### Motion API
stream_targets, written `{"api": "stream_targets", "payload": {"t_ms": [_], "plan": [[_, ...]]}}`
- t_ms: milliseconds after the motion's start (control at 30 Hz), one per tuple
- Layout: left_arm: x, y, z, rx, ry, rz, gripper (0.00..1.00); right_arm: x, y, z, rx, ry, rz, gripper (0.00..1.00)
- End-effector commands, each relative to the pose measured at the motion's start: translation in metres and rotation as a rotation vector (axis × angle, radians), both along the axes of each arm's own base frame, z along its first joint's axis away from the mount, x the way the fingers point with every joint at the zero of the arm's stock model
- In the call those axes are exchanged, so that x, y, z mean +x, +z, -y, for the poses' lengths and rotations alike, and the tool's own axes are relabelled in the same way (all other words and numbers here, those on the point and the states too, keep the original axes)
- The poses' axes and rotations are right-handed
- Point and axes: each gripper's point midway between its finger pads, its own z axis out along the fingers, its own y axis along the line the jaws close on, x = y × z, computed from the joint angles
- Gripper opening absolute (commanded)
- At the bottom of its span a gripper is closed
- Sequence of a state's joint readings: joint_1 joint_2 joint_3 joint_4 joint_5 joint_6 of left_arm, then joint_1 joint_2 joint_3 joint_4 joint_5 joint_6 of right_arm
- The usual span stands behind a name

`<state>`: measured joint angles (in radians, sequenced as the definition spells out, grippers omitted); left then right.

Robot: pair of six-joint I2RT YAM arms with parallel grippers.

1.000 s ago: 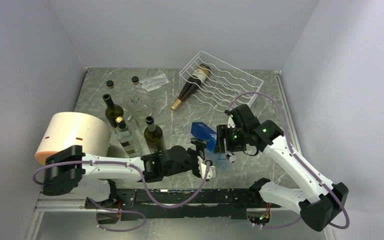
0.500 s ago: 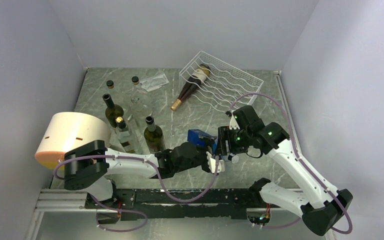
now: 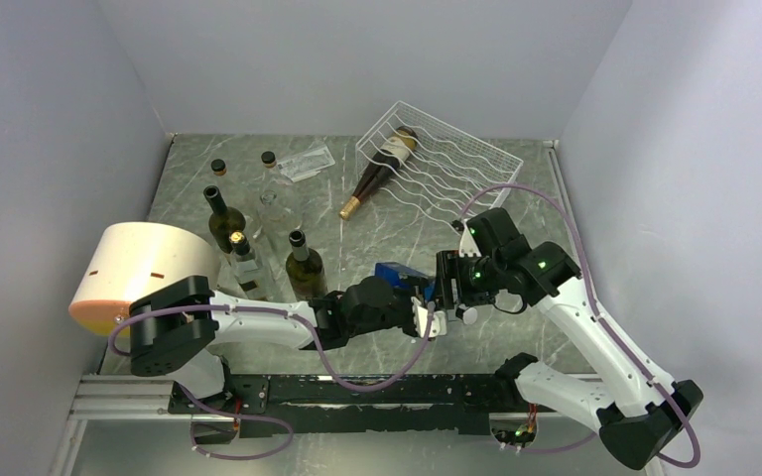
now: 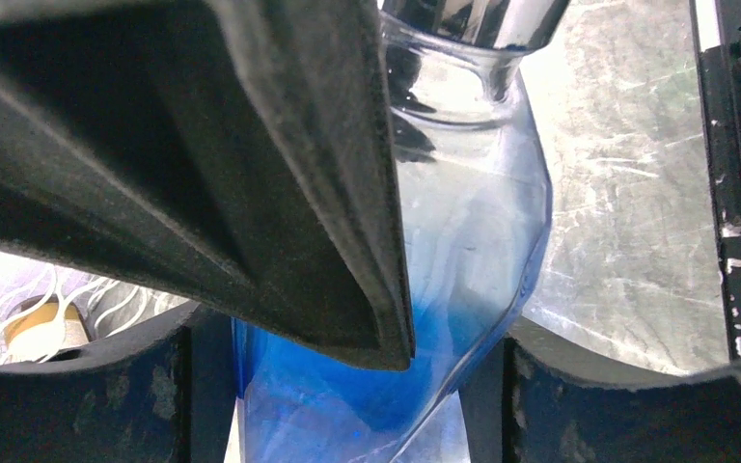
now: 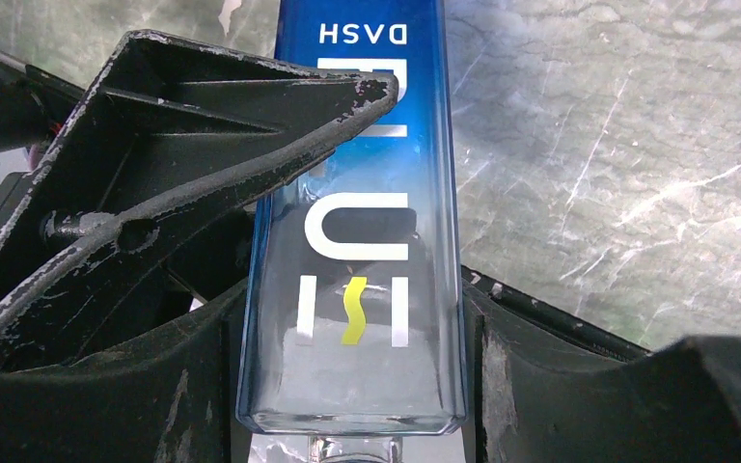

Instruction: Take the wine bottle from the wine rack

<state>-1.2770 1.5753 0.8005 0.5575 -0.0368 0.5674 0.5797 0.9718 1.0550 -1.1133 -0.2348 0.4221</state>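
The white wire wine rack [image 3: 461,164] stands at the back right. A dark wine bottle [image 3: 385,159] with a gold-foil top lies in its left cradle, neck pointing out over the front left. Both grippers are well in front of the rack, at a blue square glass bottle [image 3: 397,273]. My right gripper [image 3: 444,288] is shut on the blue bottle [image 5: 367,241] near its shoulder. My left gripper [image 3: 425,315] has its jaws on both sides of the same bottle [image 4: 463,241] near the base. The rack's wires and the wine bottle's label end show small in the left wrist view.
Several upright bottles [image 3: 306,266] stand at the middle left, with two clear ones [image 3: 274,188] behind them. A big cream cylinder [image 3: 144,268] lies at the left edge. A clear plastic bag [image 3: 308,159] lies at the back. Grey walls enclose the table.
My left gripper has moved right from open free space to the blue bottle and closed around it. My right arm has shifted slightly with the bottle.
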Motion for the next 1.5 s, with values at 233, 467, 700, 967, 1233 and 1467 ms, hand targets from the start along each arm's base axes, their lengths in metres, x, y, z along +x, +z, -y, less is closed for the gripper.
{"api": "stream_targets", "payload": {"t_ms": [233,467,700,967,1233,1467], "plan": [[0.014,0.055,-0.018,-0.276,0.149,-0.145,0.07,0.025,0.062,-0.022,0.160,-0.025,0.174,0.79],[0.021,0.070,-0.035,-0.385,0.225,-0.201,0.07,0.037,0.059,-0.026,0.152,-0.042,0.187,0.90],[0.039,0.078,-0.036,-0.408,0.323,-0.275,0.07,0.050,0.057,-0.020,0.074,-0.027,0.229,0.90],[0.054,0.070,-0.033,-0.345,0.396,-0.309,0.07,0.056,0.047,-0.024,0.002,0.012,0.226,0.76],[0.062,0.072,-0.035,-0.342,0.419,-0.346,0.16,0.059,0.043,-0.028,-0.056,0.007,0.239,0.55],[0.047,0.083,-0.043,-0.343,0.367,-0.392,0.98,0.078,0.081,-0.019,-0.056,-0.094,0.351,0.04]]}}
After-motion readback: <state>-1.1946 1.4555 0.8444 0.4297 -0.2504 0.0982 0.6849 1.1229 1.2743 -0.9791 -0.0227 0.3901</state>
